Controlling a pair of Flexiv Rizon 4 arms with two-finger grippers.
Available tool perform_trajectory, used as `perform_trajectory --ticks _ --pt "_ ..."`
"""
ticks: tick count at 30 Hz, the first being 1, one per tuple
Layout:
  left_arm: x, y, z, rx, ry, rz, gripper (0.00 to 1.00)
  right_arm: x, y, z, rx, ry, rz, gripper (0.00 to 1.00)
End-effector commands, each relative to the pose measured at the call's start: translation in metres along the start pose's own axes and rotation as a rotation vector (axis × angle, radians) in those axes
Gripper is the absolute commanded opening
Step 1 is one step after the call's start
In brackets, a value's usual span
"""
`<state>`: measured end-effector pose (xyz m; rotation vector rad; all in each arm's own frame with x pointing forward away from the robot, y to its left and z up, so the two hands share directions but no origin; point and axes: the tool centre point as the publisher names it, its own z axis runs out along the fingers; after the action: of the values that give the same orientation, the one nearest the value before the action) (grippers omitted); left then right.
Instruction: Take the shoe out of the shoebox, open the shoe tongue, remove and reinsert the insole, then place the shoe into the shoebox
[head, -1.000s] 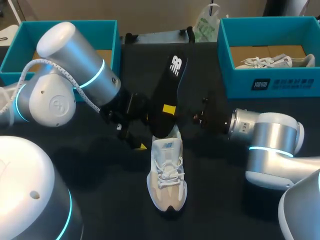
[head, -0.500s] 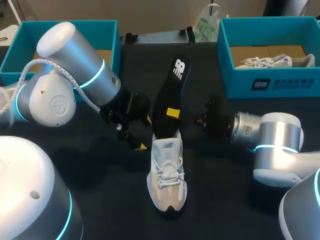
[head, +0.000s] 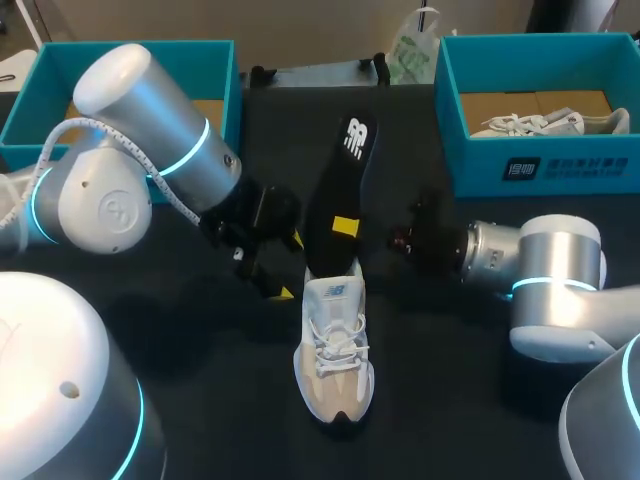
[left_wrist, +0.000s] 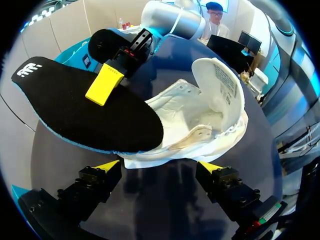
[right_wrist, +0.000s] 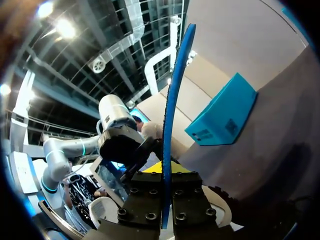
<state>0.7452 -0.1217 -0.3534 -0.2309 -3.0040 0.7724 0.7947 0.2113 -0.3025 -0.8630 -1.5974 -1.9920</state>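
- Shoe (head: 335, 350), a white and beige sneaker, lay on the black table (head: 430, 400) in the head view, with its toe toward the robot. The black insole (head: 338, 190) slanted up and away from its heel opening. The right gripper (head: 344, 227) was clamped on the insole from the right. The left gripper (head: 291, 266) sat just beside the heel with its fingers apart, holding nothing.
- At the far corners stood the left shoebox (head: 150, 47) and the right shoebox (head: 470, 160), both teal. A second white sneaker (head: 540, 123) lay in the right one.
- In the left wrist view, the left gripper (left_wrist: 159, 166) was spread wide with the shoe (left_wrist: 200, 125) just ahead of it. The tongue (left_wrist: 220, 85) was folded up and back. The insole (left_wrist: 85, 112) lay across the heel end, hiding that part of the inside. One yellow finger (left_wrist: 104, 85) of the right gripper pressed on its top face.
- In the right wrist view, the insole (right_wrist: 172, 100) was seen edge-on, its blue rim running straight out from between the closed fingers of the right gripper (right_wrist: 167, 175). The left arm (right_wrist: 117, 132) stood beyond it, with a teal box (right_wrist: 225, 117) to one side. I could not tell which shoebox this was.
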Motion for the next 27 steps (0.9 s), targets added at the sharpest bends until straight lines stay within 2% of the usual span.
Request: perform_trajectory --ticks 1,21,27 --pt "-0.0002 0.0002 0.0008 -0.001 0.0 0.0 1.0 0.0039 -0.0004 0.006 0.014 -0.013 -0.029 0.0" --pt "-0.0002 0.0002 0.0008 -0.001 0.0 0.0 1.0 0.0035 -0.0074 0.0034 0.087 0.011 -0.116 0.0" --pt "-0.0002 0.0002 0.0008 -0.001 0.0 0.0 1.0 0.0021 -0.0099 0.0017 0.082 0.029 -0.139 0.0"
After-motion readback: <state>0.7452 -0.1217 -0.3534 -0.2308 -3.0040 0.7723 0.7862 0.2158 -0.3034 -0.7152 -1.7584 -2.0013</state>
